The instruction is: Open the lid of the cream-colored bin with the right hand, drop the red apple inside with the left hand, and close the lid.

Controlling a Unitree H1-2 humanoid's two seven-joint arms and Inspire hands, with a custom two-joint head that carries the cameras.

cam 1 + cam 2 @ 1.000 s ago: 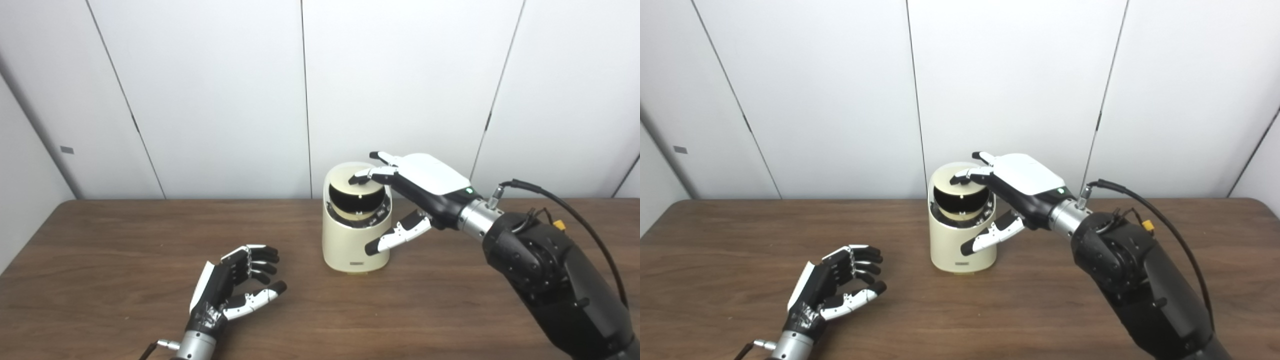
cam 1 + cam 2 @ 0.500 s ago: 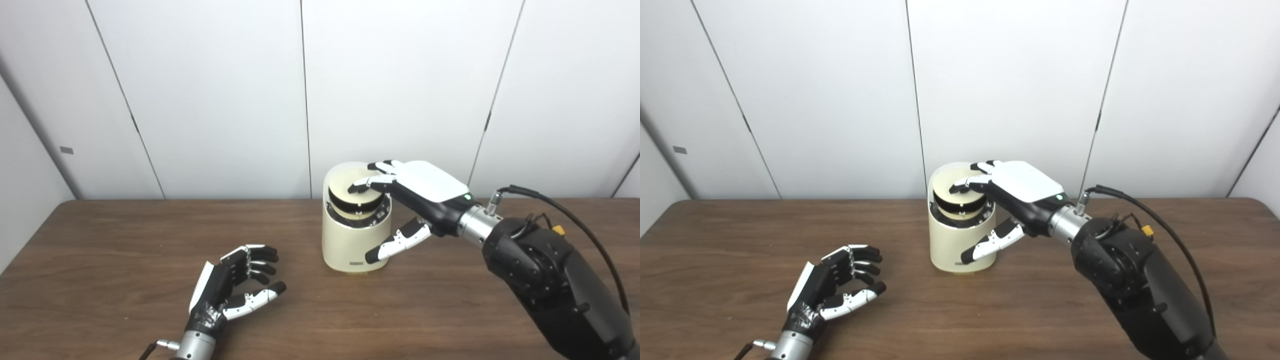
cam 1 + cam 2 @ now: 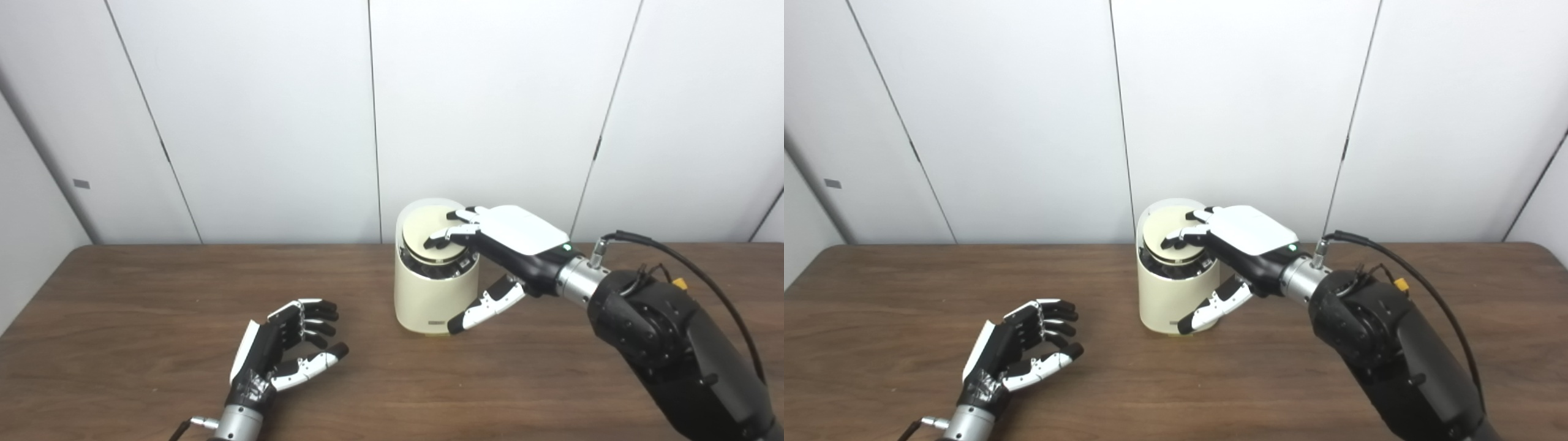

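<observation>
The cream-colored bin [image 3: 429, 294] stands at the back middle of the brown table. Its round lid [image 3: 429, 236] lies almost flat on the rim, with only a thin dark gap showing at the front. My right hand [image 3: 499, 245] rests on top of the lid, fingers spread and pressing down, thumb hanging beside the bin's right wall. My left hand [image 3: 285, 352] hovers above the table to the front left, palm up, fingers loosely curled and holding nothing. No red apple shows in either view.
The wooden table [image 3: 122, 343] runs the full width, with white wall panels right behind the bin. A black cable [image 3: 692, 257] loops off my right forearm.
My right hand has pushed the lid down from a raised tilt to nearly flat on the bin. The left hand has barely shifted above the table.
</observation>
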